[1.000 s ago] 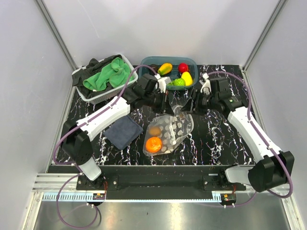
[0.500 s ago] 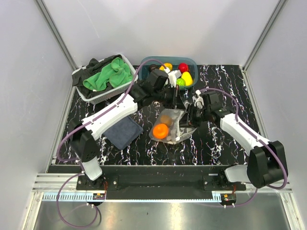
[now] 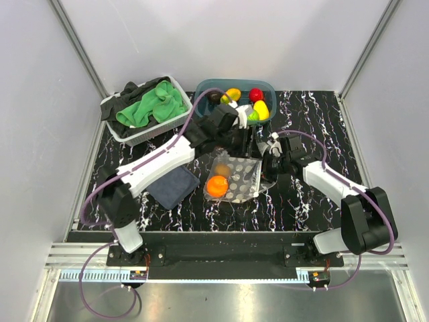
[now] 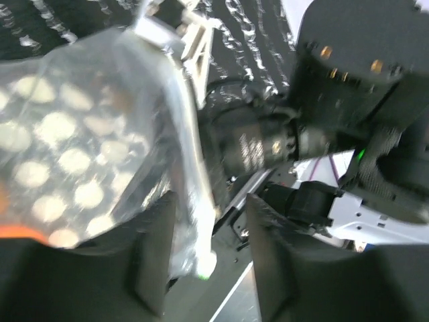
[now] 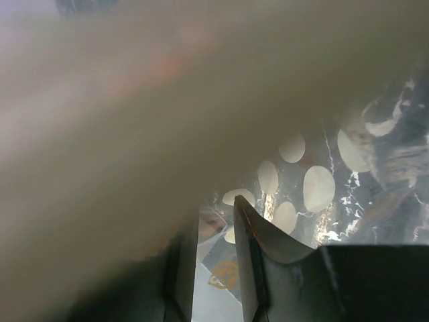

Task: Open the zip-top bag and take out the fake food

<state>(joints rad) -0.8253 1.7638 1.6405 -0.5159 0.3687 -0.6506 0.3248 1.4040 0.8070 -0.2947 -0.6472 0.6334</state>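
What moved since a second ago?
The zip-top bag got bunched shorter, and the orange inside slid toward the back. The right arm folded in, with the right gripper at the bag's right edge. The left gripper shifted right; its jaws now stand apart above the bag's zip edge. The teal tub, green cloth and dark blue cloth stayed put.

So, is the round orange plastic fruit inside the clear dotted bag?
Inside: the round orange fruit shows through the clear dotted bag.

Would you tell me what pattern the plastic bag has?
White polka dots on the clear bag; clearest in the left wrist view.
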